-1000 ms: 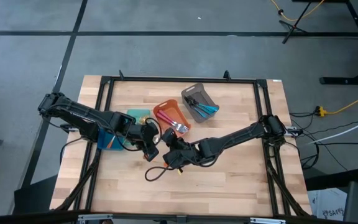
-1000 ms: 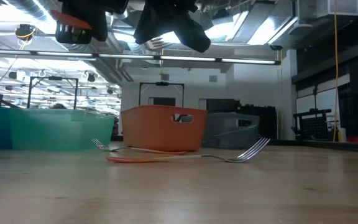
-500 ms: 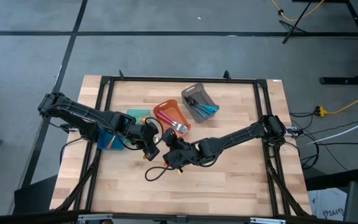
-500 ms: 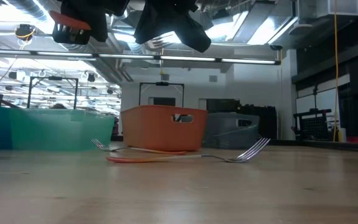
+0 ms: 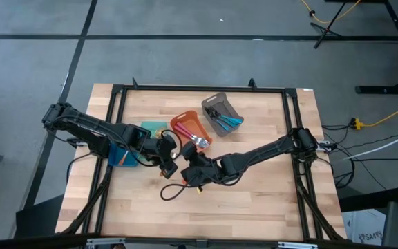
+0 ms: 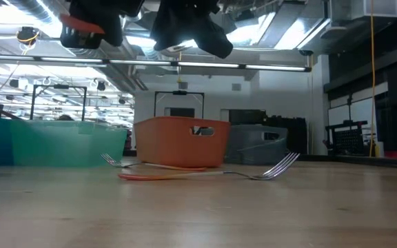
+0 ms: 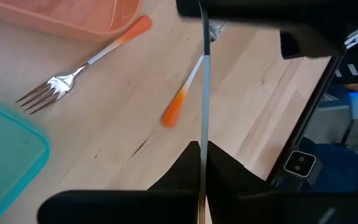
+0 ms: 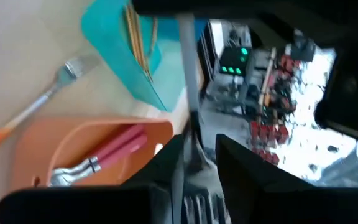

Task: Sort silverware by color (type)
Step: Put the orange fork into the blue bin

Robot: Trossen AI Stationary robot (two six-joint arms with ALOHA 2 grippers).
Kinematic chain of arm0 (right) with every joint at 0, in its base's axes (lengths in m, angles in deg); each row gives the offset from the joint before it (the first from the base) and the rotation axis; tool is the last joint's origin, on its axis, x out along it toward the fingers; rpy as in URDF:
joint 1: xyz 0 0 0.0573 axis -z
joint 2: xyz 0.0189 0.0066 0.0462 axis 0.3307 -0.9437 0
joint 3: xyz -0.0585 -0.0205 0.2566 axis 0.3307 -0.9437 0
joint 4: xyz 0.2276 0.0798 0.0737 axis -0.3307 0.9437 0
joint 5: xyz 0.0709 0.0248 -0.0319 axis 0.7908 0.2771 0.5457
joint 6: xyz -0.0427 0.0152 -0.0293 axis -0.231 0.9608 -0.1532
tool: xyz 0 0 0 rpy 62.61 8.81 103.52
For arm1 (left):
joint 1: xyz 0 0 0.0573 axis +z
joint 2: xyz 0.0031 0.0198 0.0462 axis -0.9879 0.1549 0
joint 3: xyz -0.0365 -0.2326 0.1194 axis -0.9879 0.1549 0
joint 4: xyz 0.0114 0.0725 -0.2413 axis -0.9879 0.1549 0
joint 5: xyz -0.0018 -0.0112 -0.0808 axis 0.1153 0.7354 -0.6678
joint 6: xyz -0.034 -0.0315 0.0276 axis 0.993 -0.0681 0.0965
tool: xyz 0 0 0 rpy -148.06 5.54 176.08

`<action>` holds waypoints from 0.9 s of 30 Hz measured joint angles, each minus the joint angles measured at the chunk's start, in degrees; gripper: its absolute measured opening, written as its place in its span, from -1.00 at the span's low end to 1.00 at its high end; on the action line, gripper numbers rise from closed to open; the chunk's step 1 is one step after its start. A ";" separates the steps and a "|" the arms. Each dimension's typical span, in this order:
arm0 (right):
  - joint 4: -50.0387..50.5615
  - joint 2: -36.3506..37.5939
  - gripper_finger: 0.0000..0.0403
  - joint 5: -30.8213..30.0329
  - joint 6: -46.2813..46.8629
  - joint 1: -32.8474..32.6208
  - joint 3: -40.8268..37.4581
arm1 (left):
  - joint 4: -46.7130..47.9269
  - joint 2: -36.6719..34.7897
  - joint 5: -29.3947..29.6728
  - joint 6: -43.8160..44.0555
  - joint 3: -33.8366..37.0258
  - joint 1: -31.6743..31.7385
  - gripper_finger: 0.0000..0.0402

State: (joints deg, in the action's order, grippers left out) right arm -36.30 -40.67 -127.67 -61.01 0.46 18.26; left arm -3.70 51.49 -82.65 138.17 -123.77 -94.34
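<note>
Spanning both claws, fork (image 7: 203,93) (orange pair below)

The left claw (image 5: 166,168) has squeezed all the way shut on the thin metal utensil (image 7: 203,93) that it alone holds up in the air. The right claw (image 5: 189,174) has let its grip go. In the low view, the left claw has moved a tiny bit.
</note>
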 joint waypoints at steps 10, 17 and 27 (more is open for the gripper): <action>13.02 1.80 -0.58 -2.26 8.05 -3.07 0.02 | 8.58 -4.72 4.19 1.57 0.00 0.00 -0.99; 30.39 5.18 -0.58 4.62 25.56 -2.05 0.02 | 23.21 -13.55 9.02 9.70 0.00 -0.02 -0.99; 35.93 5.81 -0.58 11.71 35.30 -0.51 0.02 | 47.81 -16.59 6.53 27.05 0.00 -0.66 -0.98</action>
State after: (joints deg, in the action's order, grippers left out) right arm -0.37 -34.86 -115.96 -25.71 -0.05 18.29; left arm 44.11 34.90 -76.12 165.22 -123.77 -95.00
